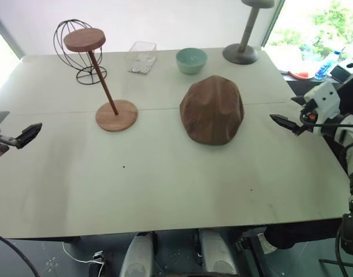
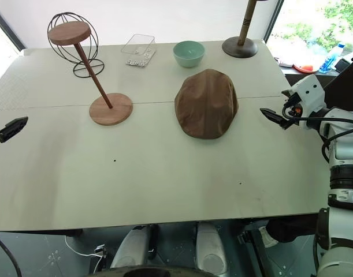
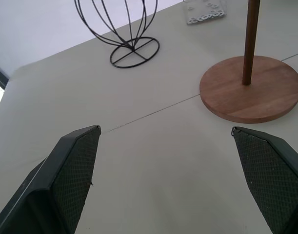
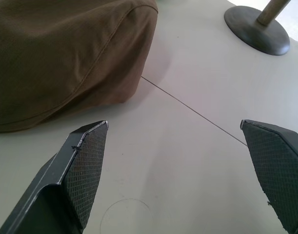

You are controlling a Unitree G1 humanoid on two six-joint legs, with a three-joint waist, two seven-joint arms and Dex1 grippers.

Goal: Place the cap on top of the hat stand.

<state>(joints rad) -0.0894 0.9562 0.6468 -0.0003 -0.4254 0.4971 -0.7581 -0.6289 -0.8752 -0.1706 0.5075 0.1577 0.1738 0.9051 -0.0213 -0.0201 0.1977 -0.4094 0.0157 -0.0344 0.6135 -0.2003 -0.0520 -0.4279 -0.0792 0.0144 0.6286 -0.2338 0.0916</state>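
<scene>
The brown cap [image 1: 212, 109] lies dome-up on the pale table [image 1: 164, 184], right of centre. The reddish wooden hat stand [image 1: 101, 81] stands left of it, with its round disc top [image 1: 84, 40], slanted rod and flat round base [image 1: 116, 115]. My left gripper [image 1: 26, 135] hovers open at the table's left edge, well short of the stand's base [image 3: 251, 87]. My right gripper [image 1: 286, 124] hangs open at the right edge, a little way from the cap's near side [image 4: 66, 58]. Nothing sits between either pair of fingers.
A black wire globe stand [image 1: 78, 52] rises behind the hat stand. A clear plastic box [image 1: 141, 56], a teal bowl [image 1: 191, 60] and a grey pedestal stand [image 1: 241, 53] line the far edge. Off the table's far right are small items, including a bottle [image 1: 326, 64].
</scene>
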